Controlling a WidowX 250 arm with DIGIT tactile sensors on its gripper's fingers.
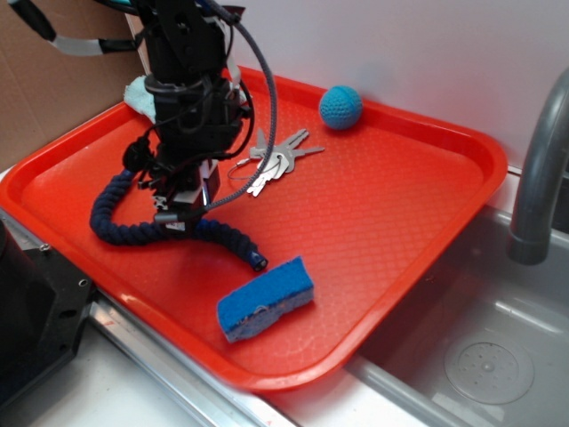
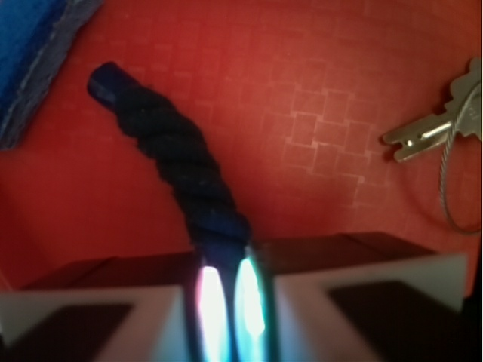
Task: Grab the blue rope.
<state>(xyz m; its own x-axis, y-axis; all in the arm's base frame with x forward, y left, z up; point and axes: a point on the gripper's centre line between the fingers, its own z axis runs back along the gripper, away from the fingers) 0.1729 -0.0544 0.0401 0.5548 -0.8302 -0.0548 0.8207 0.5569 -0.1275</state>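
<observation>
- Looking first at the exterior view, the tool [image 1: 182, 203] is down low at the left of the red tray [image 1: 400, 222], right on top of the blue rope [image 1: 133, 233].
- The rope lies curled on the tray floor; one loop bulges out to the left of the tool, and a tail runs toward the near right and ends just short of the blue sponge [image 1: 267, 298].
- The tool's body hides the jaws here, so this view alone does not say whether they have closed.
- A bunch of keys [image 1: 280, 160] lies just right of the tool, and a teal crocheted ball [image 1: 340, 108] sits well apart at the far rim; neither is involved.
- Turning to the wrist view, the blue rope [image 2: 181, 173] runs straight up out of the narrow slot between the two fingers [image 2: 215, 309], which stand almost together with the cord below them, not gripped.
- The rope's free end lies on the tray floor [image 2: 317, 90], near the sponge's [image 2: 30, 53] edge at top left; the keys [image 2: 445, 124] show at the right.
- As a judgement: reaching looks nearly done, but the grab itself is not yet made.
- What is left is to open, close on the rope and lift it; the rope rests on the tray, not yet raised.
</observation>
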